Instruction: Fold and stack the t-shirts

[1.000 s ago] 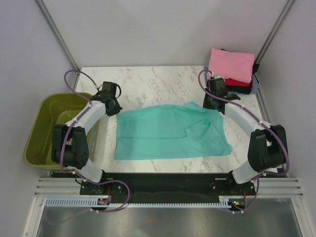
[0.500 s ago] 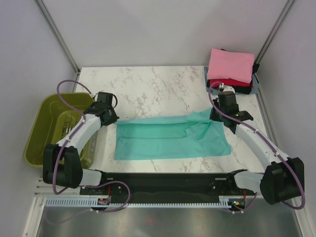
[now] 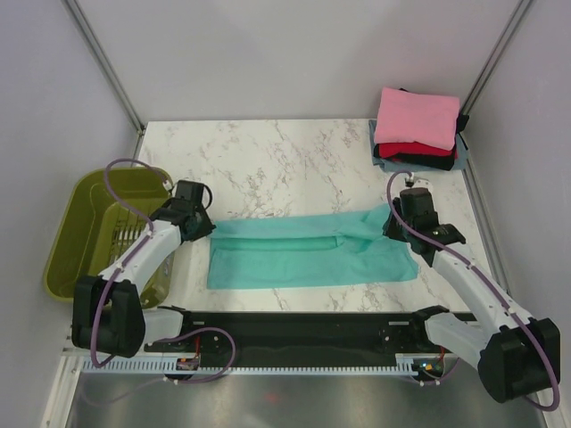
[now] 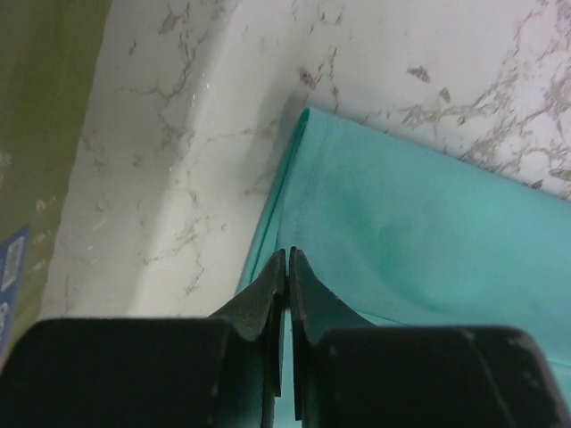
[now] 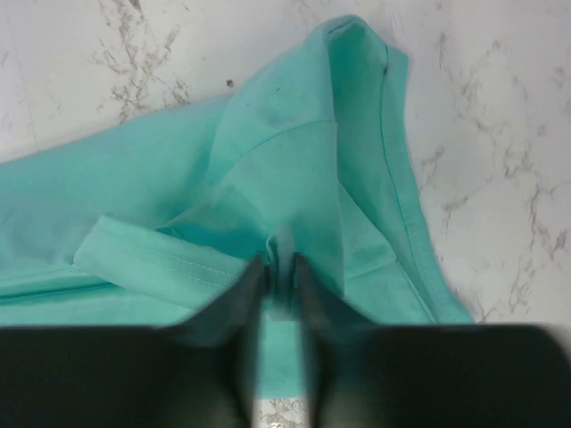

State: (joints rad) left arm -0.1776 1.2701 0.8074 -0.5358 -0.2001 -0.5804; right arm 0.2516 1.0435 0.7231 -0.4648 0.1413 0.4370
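Now, my left gripper (image 4: 285,257) clamped on the tee (image 3: 303,254) at its left edge, right gripper (image 5: 278,265) letting go of its right edge, open table (image 3: 294,156) above, stack (image 3: 417,125) upper right, basket (image 3: 71,234) left.

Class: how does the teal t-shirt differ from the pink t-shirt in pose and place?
The teal t-shirt lies stretched in a long half-folded band; the pink t-shirt is a folded rectangle. The teal one rests on the table; the pink one tops a stack. Both are plain cloth.
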